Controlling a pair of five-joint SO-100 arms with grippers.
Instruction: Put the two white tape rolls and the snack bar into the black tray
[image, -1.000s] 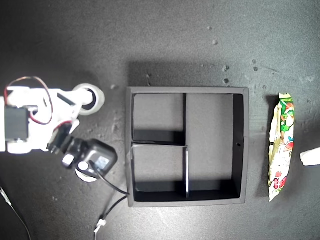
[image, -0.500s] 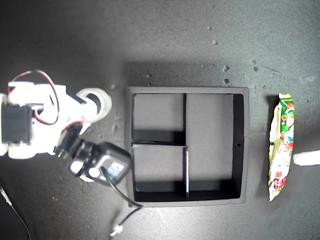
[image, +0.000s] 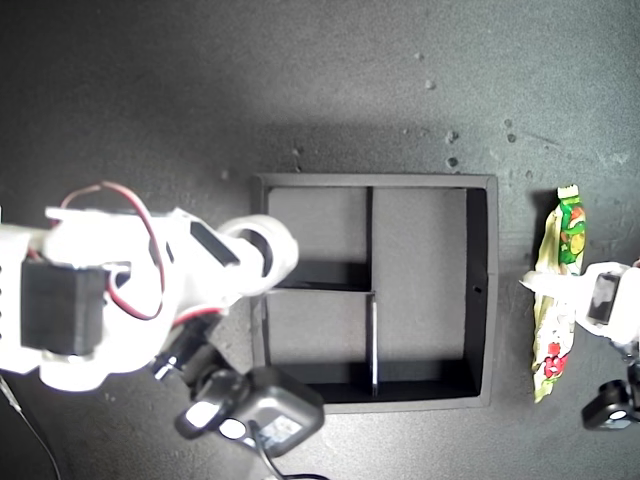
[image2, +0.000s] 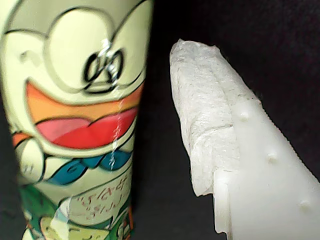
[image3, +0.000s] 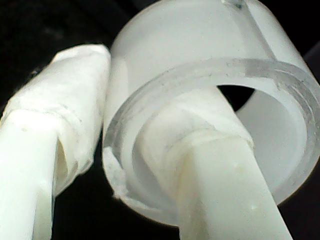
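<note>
White printed arm with black servos and red cable.

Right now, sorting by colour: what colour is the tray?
Matte black tray, clearest in the exterior view.

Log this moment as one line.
second hand: holding white ring-shaped tape roll over square black tray's edge | first hand: at crinkled yellow-green snack bar, outside tray | compartments visible: empty

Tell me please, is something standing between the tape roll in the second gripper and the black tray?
Nothing visible does. My second gripper holds the tape roll with one finger through its hole, already over the black tray at its wall on the exterior view's left. The compartments look empty.
</note>
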